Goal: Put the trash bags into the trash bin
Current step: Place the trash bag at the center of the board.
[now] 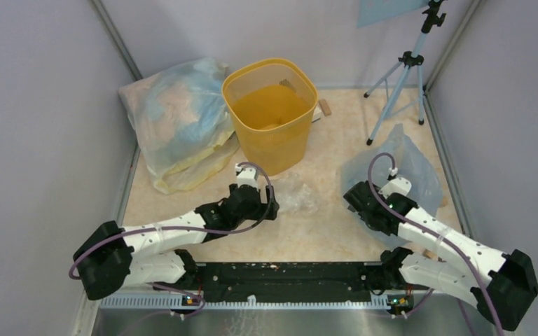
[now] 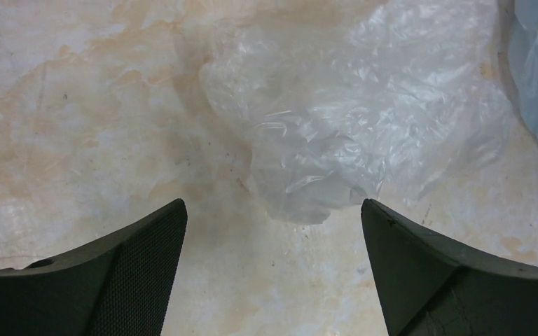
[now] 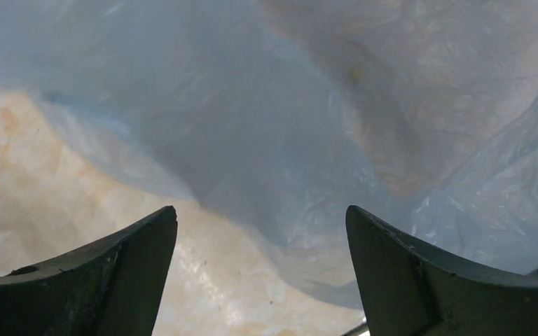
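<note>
Jaws apart, trash bag (image 2: 336, 126) crumpled, axis unclear

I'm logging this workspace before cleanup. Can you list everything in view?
trash bag: one, clear, wrinkly, flat on the table in front of the bin
trash bin: one, yellow-orange, upright, back centre
stuffed sack: one, bluish-yellow translucent, left of the bin
bluish sack: one, translucent, right side of the table
tripod: one, pale blue, back right corner
table: one, beige marbled
left gripper: one, black, open, empty, facing the clear bag
right gripper: one, black, open, empty, facing the bluish sack
</note>
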